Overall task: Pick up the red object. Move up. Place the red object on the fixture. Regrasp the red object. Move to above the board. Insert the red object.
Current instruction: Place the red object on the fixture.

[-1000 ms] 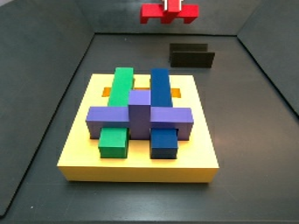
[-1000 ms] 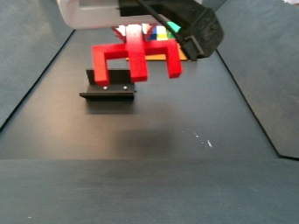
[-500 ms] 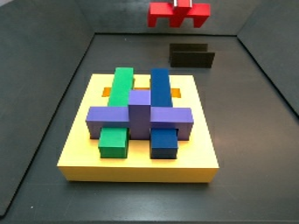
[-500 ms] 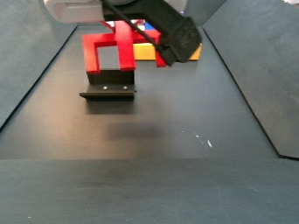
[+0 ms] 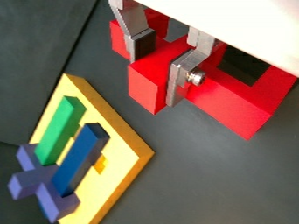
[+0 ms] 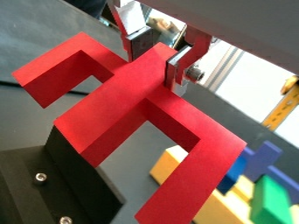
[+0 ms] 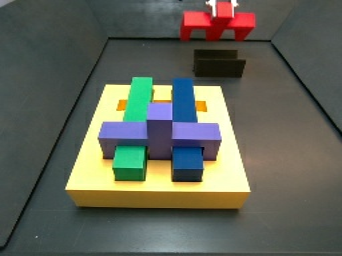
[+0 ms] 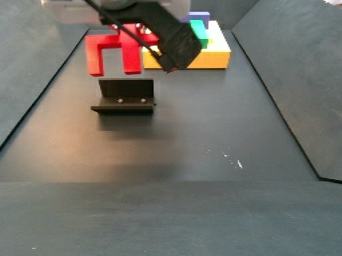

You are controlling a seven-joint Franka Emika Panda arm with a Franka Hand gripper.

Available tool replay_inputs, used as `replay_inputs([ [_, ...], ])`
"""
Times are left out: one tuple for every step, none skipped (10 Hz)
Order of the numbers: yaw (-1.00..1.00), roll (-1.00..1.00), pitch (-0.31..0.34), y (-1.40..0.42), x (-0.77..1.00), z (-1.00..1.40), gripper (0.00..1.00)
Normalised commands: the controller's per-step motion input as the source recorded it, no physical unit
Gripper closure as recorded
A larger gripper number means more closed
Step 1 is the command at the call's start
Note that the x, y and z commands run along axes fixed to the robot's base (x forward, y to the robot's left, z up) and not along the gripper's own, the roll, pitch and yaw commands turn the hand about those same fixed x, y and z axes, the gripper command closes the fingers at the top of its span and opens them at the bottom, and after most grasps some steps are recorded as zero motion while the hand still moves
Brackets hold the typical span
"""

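Note:
The red object (image 7: 218, 27) (image 8: 114, 53) is a bridge-like bar, held in the air just above the fixture (image 7: 219, 65) (image 8: 124, 95) and not touching it. My gripper (image 5: 163, 57) (image 6: 156, 54) is shut on its central stub, and the silver fingers (image 5: 184, 74) press on both sides of it. In the first wrist view the red object (image 5: 205, 87) (image 6: 128, 101) is at the upper right; in the second it fills the middle. The dark fixture (image 6: 47, 188) lies right under it. The yellow board (image 7: 160, 180) (image 5: 117, 144) carries green, blue and purple blocks and lies apart from the fixture.
Dark walls enclose the black floor (image 8: 187, 150) on the sides. The purple cross-piece (image 7: 160, 132) stands highest on the board. The dark arm body (image 8: 167, 40) hangs over the far end of the floor.
The gripper has carried the red object sideways at the same height to just over the fixture. The board and fixture have not moved.

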Motion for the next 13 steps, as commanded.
replay_inputs([
  [-0.13, 0.32, 0.0, -0.07, 1.0, -0.49, 1.0],
  [-0.15, 0.13, 0.0, 0.0, 1.0, -0.49, 1.0],
  [-0.15, 0.08, 0.0, 0.0, 1.0, -0.48, 1.0],
  [0.0, 0.1, 0.0, 0.1, 0.22, -0.4, 1.0],
  [0.0, 0.01, -0.029, 0.17, 0.05, -0.34, 1.0],
  [0.0, 0.05, 0.0, 0.19, 0.07, -0.3, 1.0],
  [0.0, 0.11, 0.0, 0.17, 0.09, -0.25, 1.0],
  [-0.01, 0.02, -0.089, 0.0, -0.14, -0.19, 1.0],
  [-0.02, 0.0, -0.071, 0.0, -0.27, -0.08, 1.0],
  [0.0, 0.0, -0.009, 0.0, -0.03, -0.07, 1.0],
  [0.0, 0.0, 0.0, 0.0, 0.0, -0.09, 1.0],
  [0.0, 0.0, 0.0, 0.0, 0.0, 0.0, 1.0],
  [0.0, 0.0, 0.0, 0.0, 0.0, 0.0, 0.0],
])
